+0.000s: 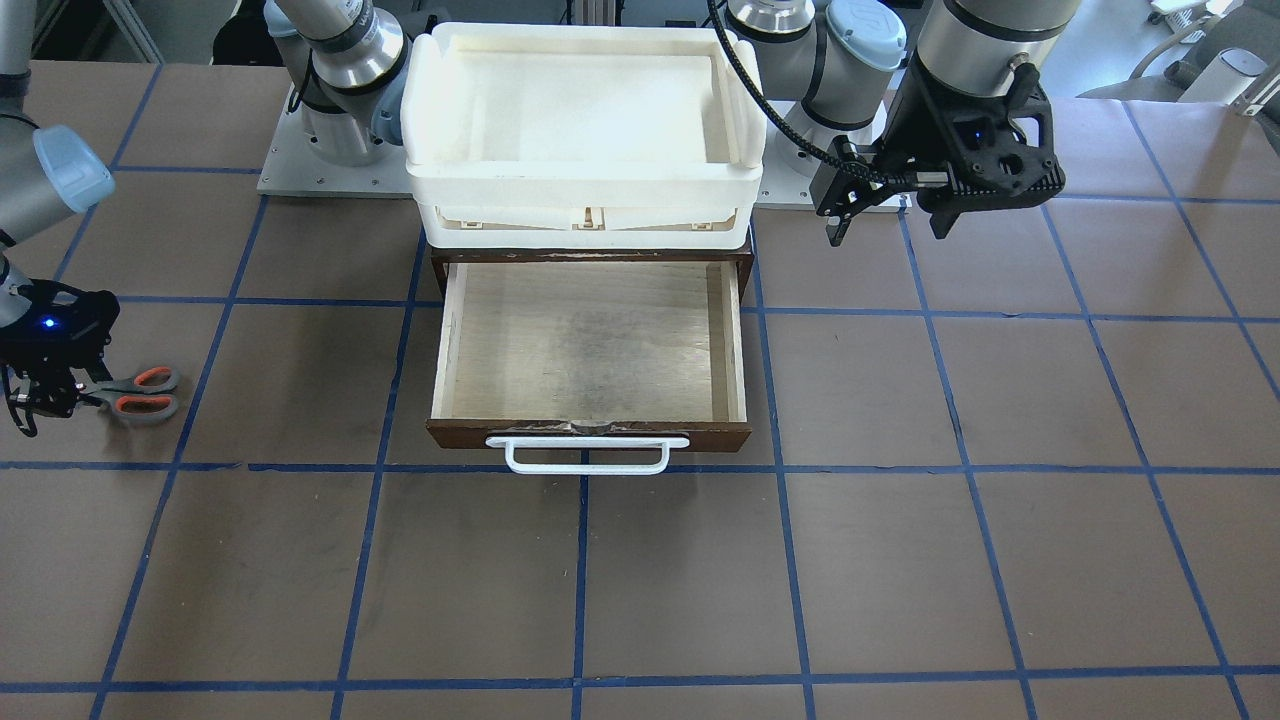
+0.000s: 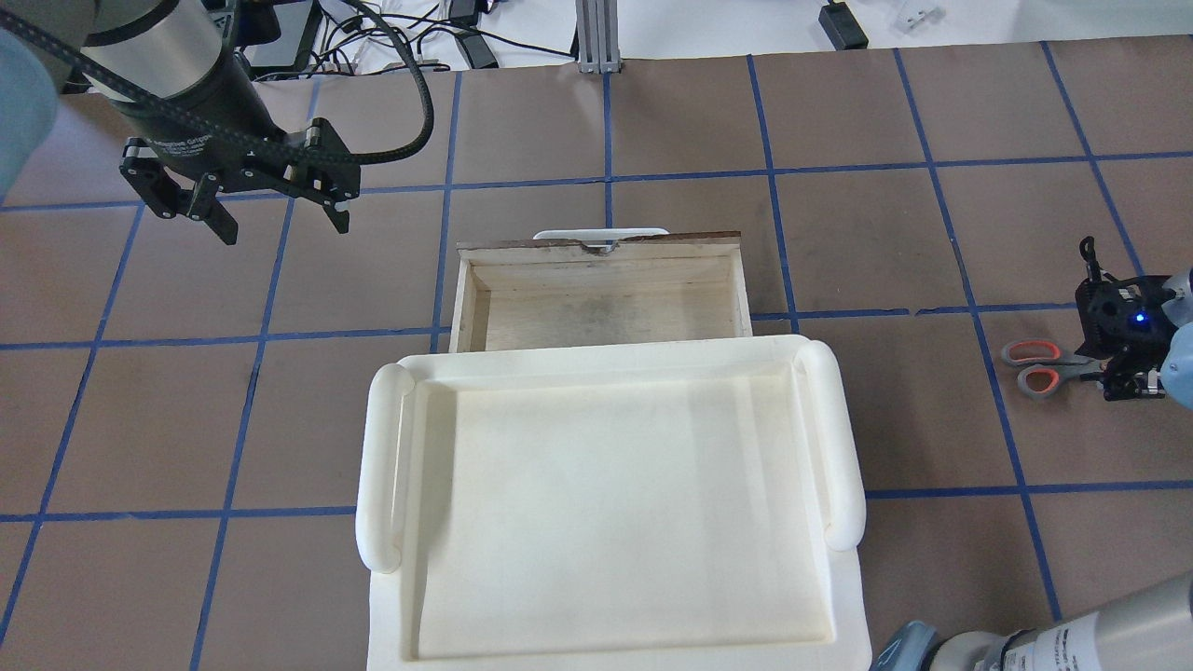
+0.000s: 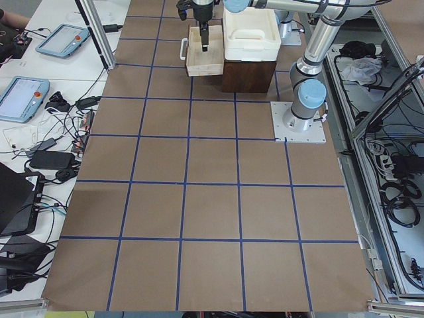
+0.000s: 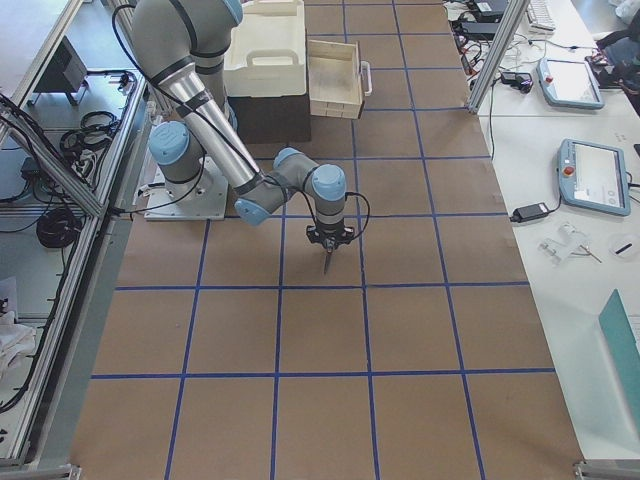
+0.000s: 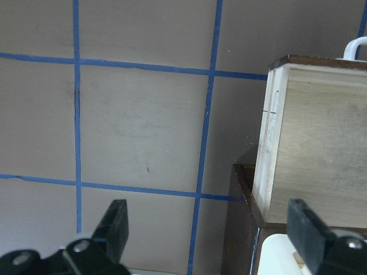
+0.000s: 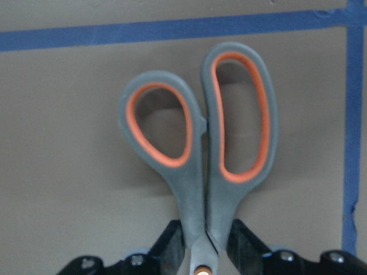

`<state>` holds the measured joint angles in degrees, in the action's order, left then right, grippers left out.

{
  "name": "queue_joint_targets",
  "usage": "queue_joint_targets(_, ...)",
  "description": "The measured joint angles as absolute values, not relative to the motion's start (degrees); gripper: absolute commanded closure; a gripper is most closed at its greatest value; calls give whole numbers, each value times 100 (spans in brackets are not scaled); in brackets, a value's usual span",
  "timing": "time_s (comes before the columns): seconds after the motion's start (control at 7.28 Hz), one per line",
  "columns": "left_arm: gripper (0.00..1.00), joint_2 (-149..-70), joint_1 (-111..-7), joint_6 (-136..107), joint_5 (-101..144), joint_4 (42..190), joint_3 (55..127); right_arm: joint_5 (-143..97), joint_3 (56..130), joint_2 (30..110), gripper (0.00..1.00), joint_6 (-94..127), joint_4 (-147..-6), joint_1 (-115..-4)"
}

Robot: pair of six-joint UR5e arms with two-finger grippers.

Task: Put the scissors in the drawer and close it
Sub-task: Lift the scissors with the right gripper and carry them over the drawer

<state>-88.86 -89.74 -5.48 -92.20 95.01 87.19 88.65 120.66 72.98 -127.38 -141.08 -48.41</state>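
The scissors (image 1: 145,393), grey handles lined orange, lie at the table's right side, also seen in the overhead view (image 2: 1039,365). My right gripper (image 1: 70,395) is shut on them near the pivot. In the right wrist view its fingers (image 6: 172,240) press both sides of the scissors (image 6: 198,149), with the blades hidden. The drawer (image 1: 590,340) is pulled open and empty, its white handle (image 1: 587,455) facing away from me. My left gripper (image 2: 284,233) is open and empty, hovering to the left of the drawer (image 2: 606,289).
A white plastic bin (image 2: 606,503) sits on the dark cabinet above the drawer. The brown table has a blue tape grid. In the left wrist view the drawer's side wall (image 5: 269,143) is at the right.
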Motion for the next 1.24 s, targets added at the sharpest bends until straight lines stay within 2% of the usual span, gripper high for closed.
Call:
queue_joint_targets(0.27,0,-8883,-8974,-553,-9214,9501,8719,8834,11665,7482,88,-12670,-13395,-4880)
queue_joint_targets(0.69,0,-8881,-8974,-548,-9211,9501,8719,8836,10474,7688,88,-12464,-11595,-5197)
queue_joint_targets(0.96,0,-8880,-8974,-553,-9211,9501,8719,8865,9629,7883,89,-11887,-10363,-5624)
queue_joint_targets(1.24,0,-8881,-8974,-548,-9212,9501,8719,8880,9120,8076,89,-11172,-9671,-6342)
